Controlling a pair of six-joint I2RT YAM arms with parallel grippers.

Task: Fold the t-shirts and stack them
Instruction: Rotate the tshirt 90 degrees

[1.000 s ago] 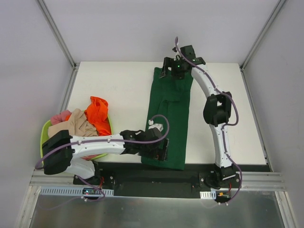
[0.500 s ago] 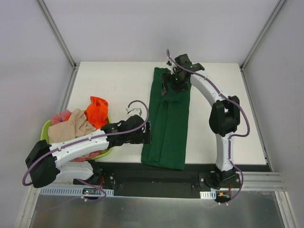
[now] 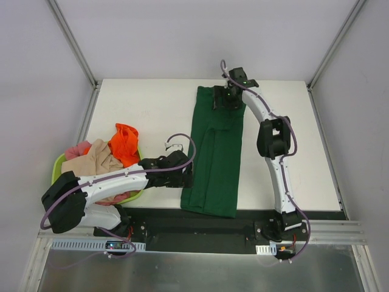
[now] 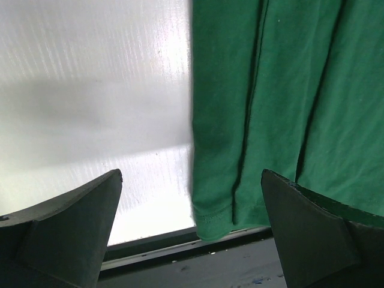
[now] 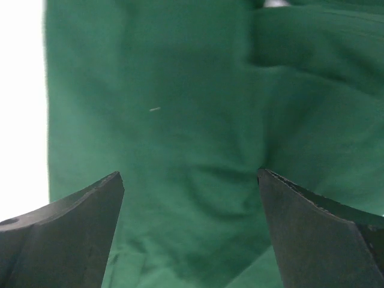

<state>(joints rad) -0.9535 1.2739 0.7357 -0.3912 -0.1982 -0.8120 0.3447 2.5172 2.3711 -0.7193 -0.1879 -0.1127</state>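
Left pincer [image 4: 191,175], right pincer [image 5: 189,173] apart, empty; green t-shirt [image 3: 216,164] far end partly covered.

In the top view the right gripper [image 3: 222,100] covered the upper end of the green t-shirt [image 3: 216,158]. At middle left, the pink t-shirt [image 3: 75,149] lay mostly hidden behind the beige t-shirt [image 3: 91,162]. The right wrist view was blurred.
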